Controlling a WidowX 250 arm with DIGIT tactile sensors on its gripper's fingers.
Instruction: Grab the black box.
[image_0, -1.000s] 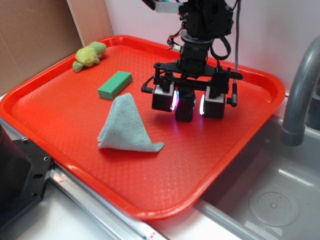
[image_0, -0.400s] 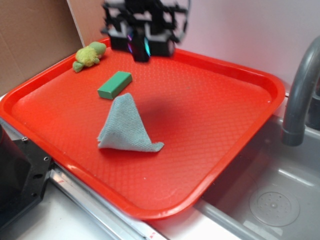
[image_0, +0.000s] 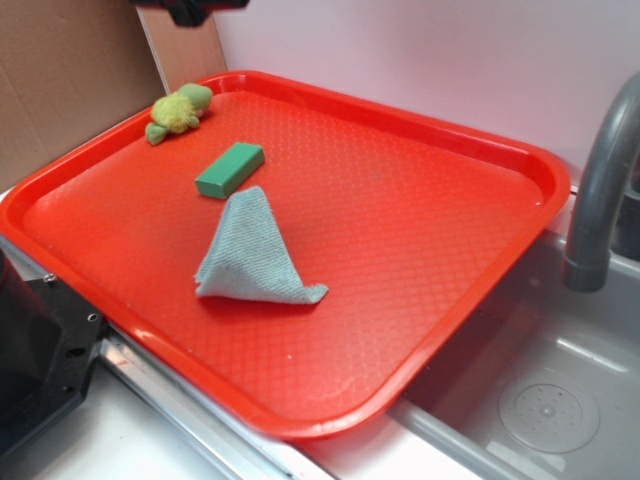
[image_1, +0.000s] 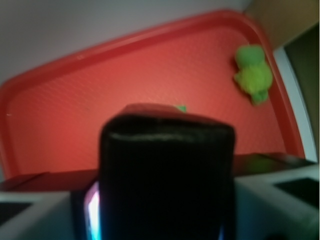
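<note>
In the wrist view the black box (image_1: 167, 170) fills the lower middle, glossy, with rounded edges. It sits between my gripper's (image_1: 157, 215) two grey fingers, which are shut on it, with lit pads (image_1: 92, 210) pressed to its sides. The box hangs well above the red tray (image_1: 100, 100). In the exterior view only a dark bit of the gripper (image_0: 188, 10) shows at the top left edge, high above the tray (image_0: 400, 220); the box cannot be made out there.
On the tray lie a flat green block (image_0: 230, 168), a crumpled grey-blue cloth (image_0: 250, 255) and a green plush toy (image_0: 178, 110) at the far left corner. A grey faucet (image_0: 600, 190) and a sink (image_0: 540, 400) are to the right.
The gripper, shut on the black box, rose from the tray's middle and moved up and to the left, nearly leaving the exterior view. The other objects stayed put.
</note>
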